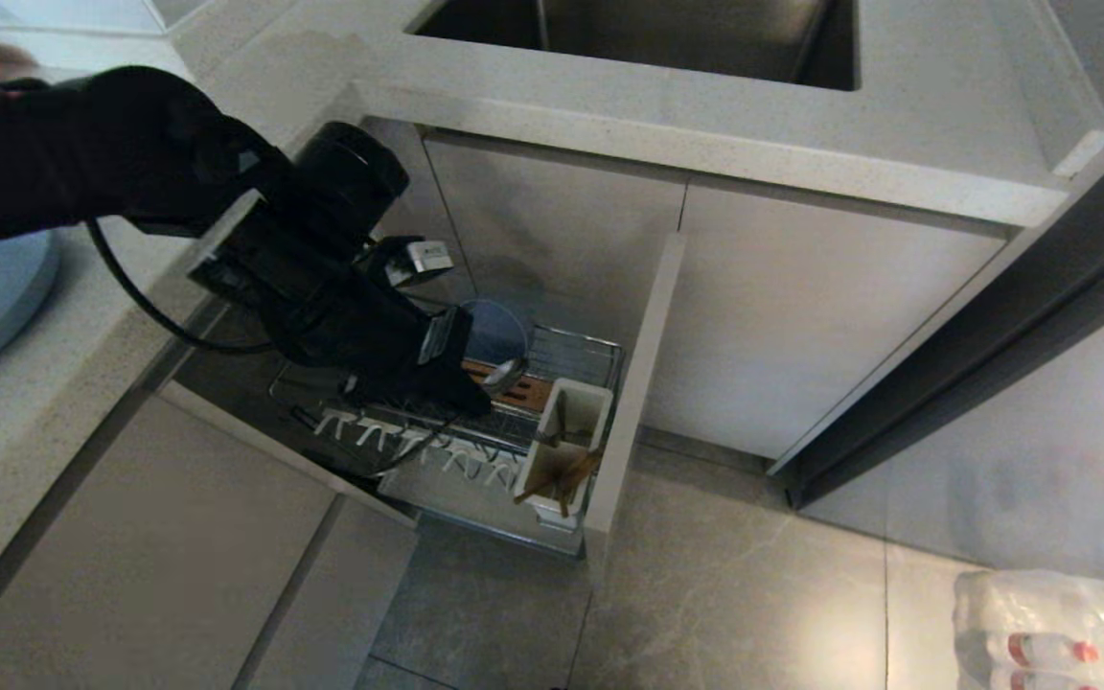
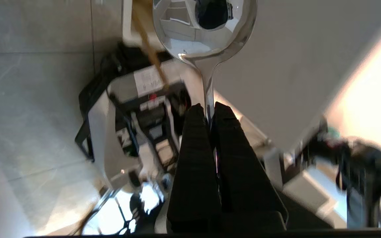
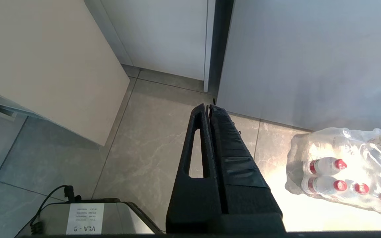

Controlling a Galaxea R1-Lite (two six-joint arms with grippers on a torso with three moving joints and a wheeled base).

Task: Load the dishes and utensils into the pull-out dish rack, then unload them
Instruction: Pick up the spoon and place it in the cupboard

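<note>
Plainly shiny, long-handled silver spoon [image 2: 207, 33]

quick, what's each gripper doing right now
left gripper: shut on the spoon handle, over the dish rack
right gripper: shut, empty, parked above the floor

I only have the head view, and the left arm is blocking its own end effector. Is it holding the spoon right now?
Observer: Yes. The left wrist view shows the left end effector shut on the spoon, gripping its handle.
Operator: Where on the handle?
Observer: Close to the bowl end. The bowl sticks out just past the fingertips.
Operator: And the right arm? I can't see it at all.
Observer: The right wrist view shows the right end effector shut, holding nothing, above the floor.
</note>
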